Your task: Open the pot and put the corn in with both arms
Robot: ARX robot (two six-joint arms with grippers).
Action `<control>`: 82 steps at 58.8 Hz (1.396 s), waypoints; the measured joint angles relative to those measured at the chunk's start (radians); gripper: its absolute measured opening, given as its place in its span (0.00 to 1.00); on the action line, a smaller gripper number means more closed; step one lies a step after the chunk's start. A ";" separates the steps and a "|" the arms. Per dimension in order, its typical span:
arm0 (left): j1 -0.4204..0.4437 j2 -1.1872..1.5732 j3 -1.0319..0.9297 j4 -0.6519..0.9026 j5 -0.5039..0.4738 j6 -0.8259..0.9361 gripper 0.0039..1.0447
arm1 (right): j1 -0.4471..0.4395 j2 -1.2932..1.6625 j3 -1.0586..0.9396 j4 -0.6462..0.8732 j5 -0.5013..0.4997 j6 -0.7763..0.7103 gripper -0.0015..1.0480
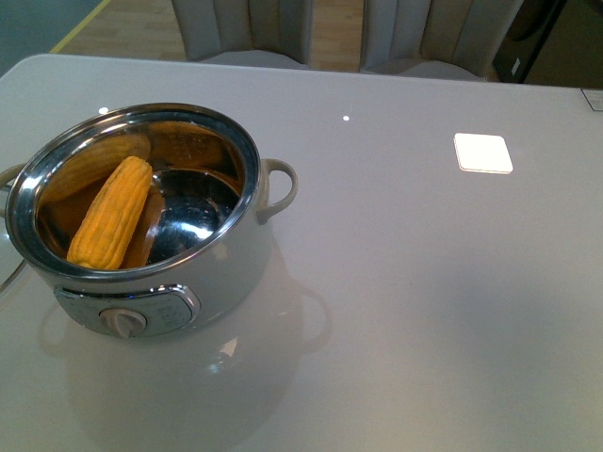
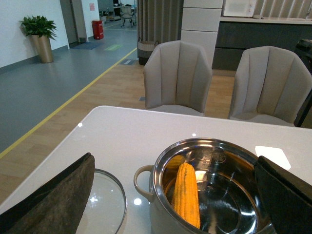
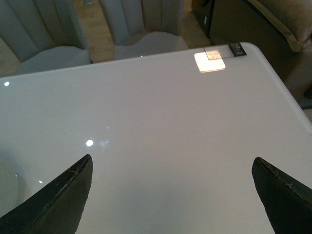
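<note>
Glossy white table (image 1: 396, 282), 2 chairs (image 2: 178, 78) behind — corn (image 1: 111, 215) in pot (image 1: 226, 273); both grippers spread, empty.

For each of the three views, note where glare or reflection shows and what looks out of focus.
Front view: the pot has a steel wall mirroring the corn, and the glossy table reflects the pot. Left wrist view: light spots on the glass lid; near fingers are soft. Right wrist view: ceiling-light glints on the table, blurred fingers, overexposed white tile.
</note>
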 joint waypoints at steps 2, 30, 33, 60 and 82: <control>0.000 0.000 0.000 0.000 0.000 0.000 0.94 | -0.024 -0.030 -0.051 0.120 -0.083 -0.045 0.82; 0.000 0.000 0.000 0.000 0.000 0.000 0.94 | -0.233 -0.239 -0.269 0.336 -0.379 -0.215 0.04; 0.000 0.000 0.000 0.000 -0.001 0.000 0.94 | -0.249 -0.257 -0.278 0.328 -0.379 -0.218 0.02; 0.000 0.000 0.000 -0.001 0.000 0.000 0.94 | -0.254 -0.399 -0.338 0.257 -0.386 -0.219 0.02; 0.000 0.000 0.000 -0.001 0.000 0.000 0.94 | -0.254 -0.585 -0.339 0.058 -0.388 -0.219 0.02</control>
